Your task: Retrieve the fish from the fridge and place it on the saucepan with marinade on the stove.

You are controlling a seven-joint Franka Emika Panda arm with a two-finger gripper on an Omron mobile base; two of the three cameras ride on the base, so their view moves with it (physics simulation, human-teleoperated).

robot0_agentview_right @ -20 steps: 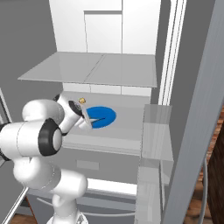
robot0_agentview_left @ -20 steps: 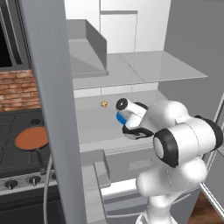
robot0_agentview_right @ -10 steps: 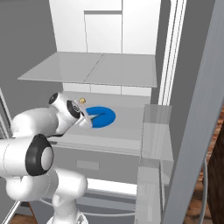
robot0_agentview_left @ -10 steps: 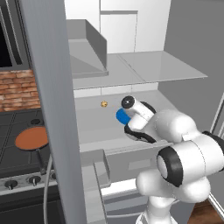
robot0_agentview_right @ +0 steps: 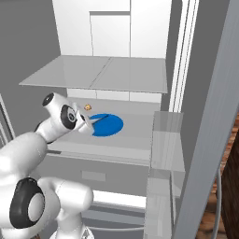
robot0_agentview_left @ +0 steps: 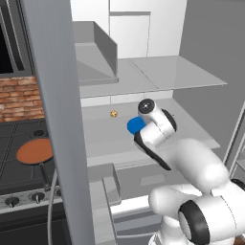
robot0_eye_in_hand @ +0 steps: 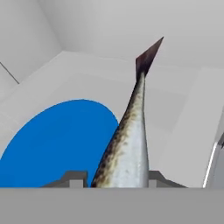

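Note:
In the hand view the slim grey-silver fish [robot0_eye_in_hand: 127,144] sticks up between my fingertips [robot0_eye_in_hand: 75,178], tail pointing away, and my gripper [robot0_eye_in_hand: 117,180] is shut on it. Just beneath and left of it lies the blue plate [robot0_eye_in_hand: 52,144]. From the right base view the gripper [robot0_agentview_right: 84,123] hovers at the left rim of the plate [robot0_agentview_right: 109,126] on the fridge shelf [robot0_agentview_right: 130,140], and the fish [robot0_agentview_right: 99,117] shows as a thin sliver over the plate. The saucepan [robot0_agentview_left: 34,150] with its reddish-brown marinade sits on the stove [robot0_agentview_left: 14,167] at the left.
A tiny yellow-orange lump [robot0_agentview_left: 114,114] lies behind the plate [robot0_agentview_left: 135,125] on the shelf. The open fridge door [robot0_agentview_left: 57,119] stands between the shelf and the stove. A glass shelf [robot0_agentview_right: 98,72] hangs above the hand, and a door bin [robot0_agentview_right: 165,135] is at the right.
The elbow has swung down and toward the base. The hand has stayed by the plate's rim, drawn back a little.

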